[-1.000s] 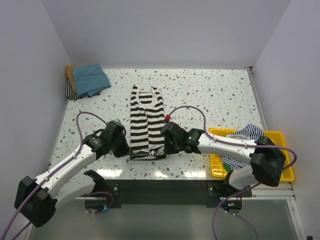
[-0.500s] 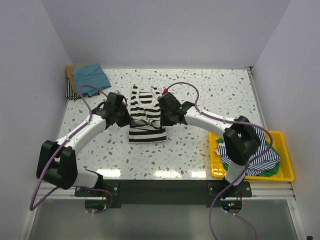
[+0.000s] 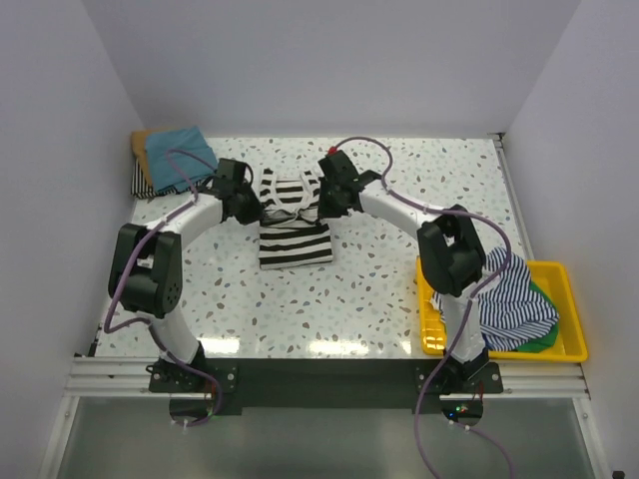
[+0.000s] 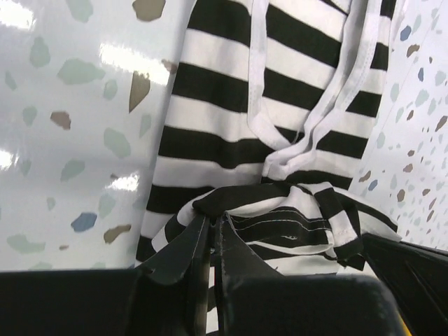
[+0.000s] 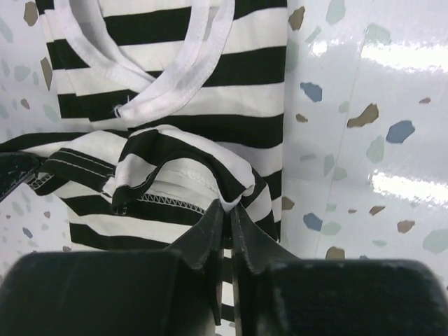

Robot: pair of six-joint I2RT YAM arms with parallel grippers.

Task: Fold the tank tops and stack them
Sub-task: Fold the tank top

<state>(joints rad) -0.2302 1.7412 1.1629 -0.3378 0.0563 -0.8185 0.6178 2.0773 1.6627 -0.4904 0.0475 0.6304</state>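
A black-and-white striped tank top (image 3: pixel 293 225) lies mid-table, its lower part doubled up toward the straps. My left gripper (image 3: pixel 255 207) is shut on its hem at the left; in the left wrist view (image 4: pixel 213 222) the pinched cloth bunches over the strap end (image 4: pixel 294 140). My right gripper (image 3: pixel 324 208) is shut on the hem at the right; in the right wrist view (image 5: pixel 227 208) the hem folds below the neckline (image 5: pixel 175 77). A stack at the far left holds a teal-blue top (image 3: pixel 180 155) over a tan one (image 3: pixel 141 148) and a striped one (image 3: pixel 146 185).
A yellow tray (image 3: pixel 571 349) at the near right holds another striped top (image 3: pixel 514 304) and a green one (image 3: pixel 544 334). Walls close in on the left, back and right. Purple cables loop over both arms.
Both grippers have carried the striped top's bottom hem away from the near edge toward the straps, folding it roughly in half. Both arms now reach far across the table.
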